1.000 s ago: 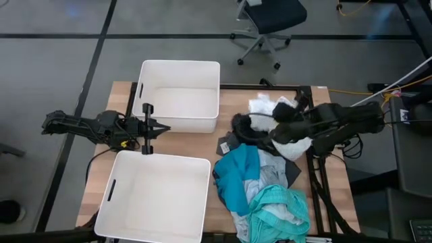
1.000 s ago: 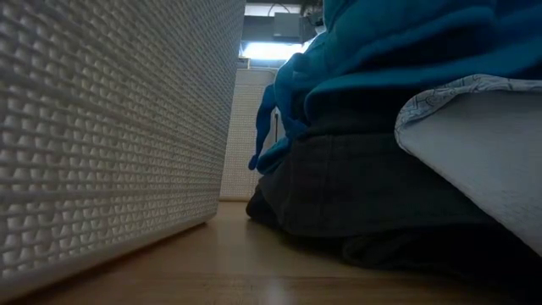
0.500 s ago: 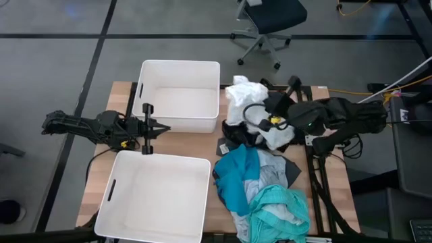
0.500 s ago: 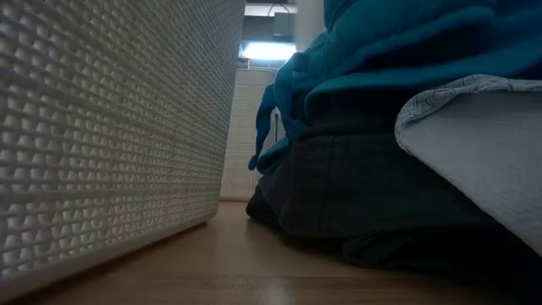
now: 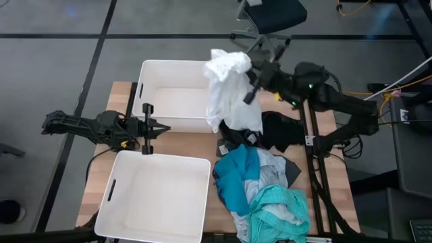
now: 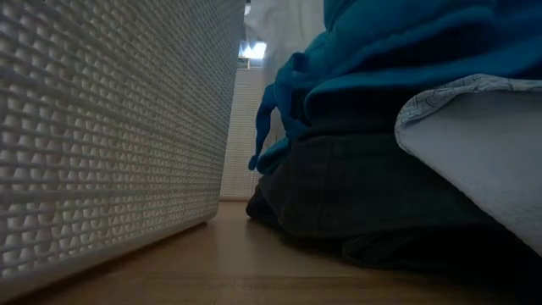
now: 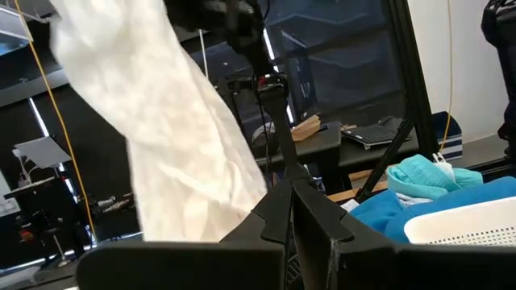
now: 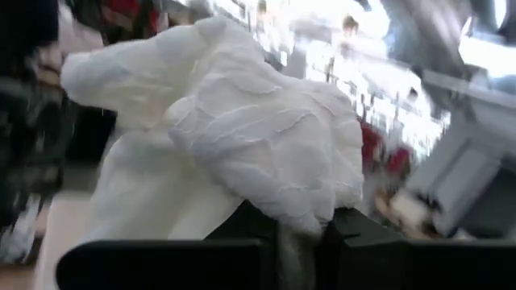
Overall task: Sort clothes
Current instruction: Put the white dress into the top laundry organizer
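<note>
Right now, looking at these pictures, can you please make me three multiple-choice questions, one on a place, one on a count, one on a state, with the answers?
1. Where does the white crinkled fabric garment hang?
A. Over the right edge of the far white rectangular plastic bin
B. Inside the near white rectangular plastic bin
C. On the floor

2. How many white bins stand on the wooden table?
A. One
B. Two
C. Three

3. What is the state of the right hand?
A. Open and empty
B. Shut on the white garment
C. Shut on a teal garment

Answers:
1 A: in the high view the cloth hangs across that bin's right edge.
2 B: one far bin and one near bin show.
3 B: the right wrist view shows the white cloth bunched between its fingers.
</note>
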`<state>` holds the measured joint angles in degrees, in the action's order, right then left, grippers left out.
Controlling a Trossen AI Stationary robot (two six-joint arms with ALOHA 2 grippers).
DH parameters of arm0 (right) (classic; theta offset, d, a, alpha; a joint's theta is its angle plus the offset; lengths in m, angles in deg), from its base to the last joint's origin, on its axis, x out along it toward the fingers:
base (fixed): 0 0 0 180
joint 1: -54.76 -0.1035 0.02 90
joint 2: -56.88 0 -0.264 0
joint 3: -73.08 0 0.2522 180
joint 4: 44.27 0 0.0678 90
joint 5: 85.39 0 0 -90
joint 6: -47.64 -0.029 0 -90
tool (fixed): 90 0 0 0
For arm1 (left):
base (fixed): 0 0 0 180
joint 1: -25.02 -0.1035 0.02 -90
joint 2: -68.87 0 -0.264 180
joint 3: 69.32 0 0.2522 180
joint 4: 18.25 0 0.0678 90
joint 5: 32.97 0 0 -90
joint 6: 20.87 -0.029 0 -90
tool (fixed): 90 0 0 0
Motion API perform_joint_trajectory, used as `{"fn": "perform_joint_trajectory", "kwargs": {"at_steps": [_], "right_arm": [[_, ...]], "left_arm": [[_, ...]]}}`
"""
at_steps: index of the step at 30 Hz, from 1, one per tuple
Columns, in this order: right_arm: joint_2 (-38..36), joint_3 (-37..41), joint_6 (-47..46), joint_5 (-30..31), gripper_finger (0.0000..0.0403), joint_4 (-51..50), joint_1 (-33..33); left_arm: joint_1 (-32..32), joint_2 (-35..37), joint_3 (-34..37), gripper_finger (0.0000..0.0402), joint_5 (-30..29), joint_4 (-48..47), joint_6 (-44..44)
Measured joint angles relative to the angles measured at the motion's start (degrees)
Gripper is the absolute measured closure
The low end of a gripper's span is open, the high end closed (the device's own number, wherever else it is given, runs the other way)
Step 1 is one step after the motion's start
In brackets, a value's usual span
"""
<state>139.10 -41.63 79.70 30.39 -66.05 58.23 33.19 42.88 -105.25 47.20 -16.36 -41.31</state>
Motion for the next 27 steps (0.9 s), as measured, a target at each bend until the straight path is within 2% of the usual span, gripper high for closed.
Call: {"fn": "perform_joint_trajectory", "kwargs": {"at_steps": [4,9,17,21,27], "right_arm": [[3.34,-0.02,4.14,-8.93,0.0366,12.28,4.39],[8.55,-0.02,4.89,-17.95,0.0366,25.53,9.23],[17.96,-0.02,3.85,-24.94,0.0366,44.62,14.71],[21.84,-0.07,0.77,-26.13,0.0366,46.04,16.03],[27.58,-0.04,-0.61,-26.34,0.0366,38.89,16.5]], "left_arm": [[-0.01,0.02,0.0,0.0396,-0.01,0.0,-0.04],[0.0,0.02,0.0,0.0396,-0.01,0.0,-0.84],[-0.01,0.02,0.0,0.0396,-0.02,0.0,-1.05],[0.0,0.02,0.0,0.0396,-0.01,0.0,-1.32],[-0.01,0.02,0.0,0.0396,-0.02,0.0,-2.71]]}}
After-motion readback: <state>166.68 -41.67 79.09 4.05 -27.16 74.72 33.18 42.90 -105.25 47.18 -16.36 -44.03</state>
